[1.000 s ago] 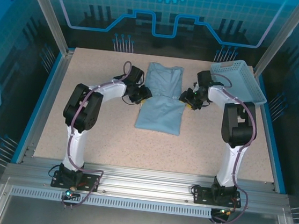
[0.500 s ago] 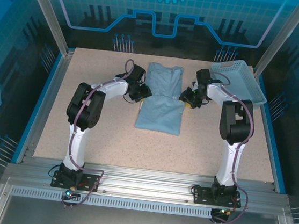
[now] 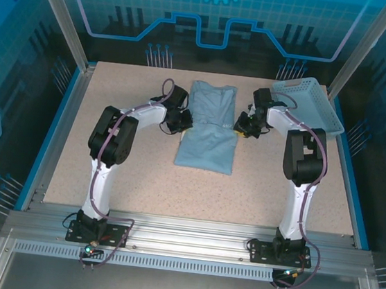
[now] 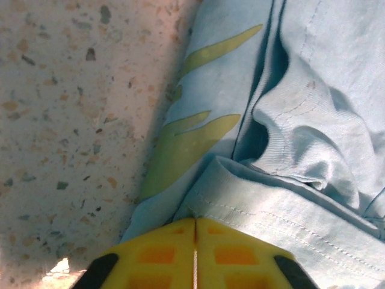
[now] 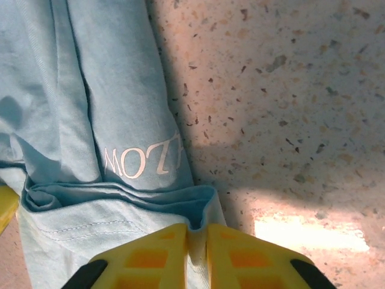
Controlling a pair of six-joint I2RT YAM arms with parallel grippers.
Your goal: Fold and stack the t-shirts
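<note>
A pale blue t-shirt (image 3: 209,129) lies lengthwise in the middle of the table, its near end folded back on itself with the hem at mid-length. My left gripper (image 3: 181,121) is at the shirt's left edge and my right gripper (image 3: 242,126) at its right edge, both at the hem. In the left wrist view the yellow fingers (image 4: 157,253) of the left gripper (image 4: 195,221) are pressed together on the stitched hem of the shirt (image 4: 301,120). The right gripper (image 5: 197,232) has a fold of the shirt (image 5: 72,90) pinched between its jaws, just below the white lettering (image 5: 141,159).
A light blue mesh basket (image 3: 308,103) stands at the back right corner, close behind the right arm. The speckled table (image 3: 140,180) is bare in front of the shirt and to both sides. Blue rails line the table's left and right edges.
Both grippers have stayed almost in place at the shirt's edges, and the shirt lies as before.
</note>
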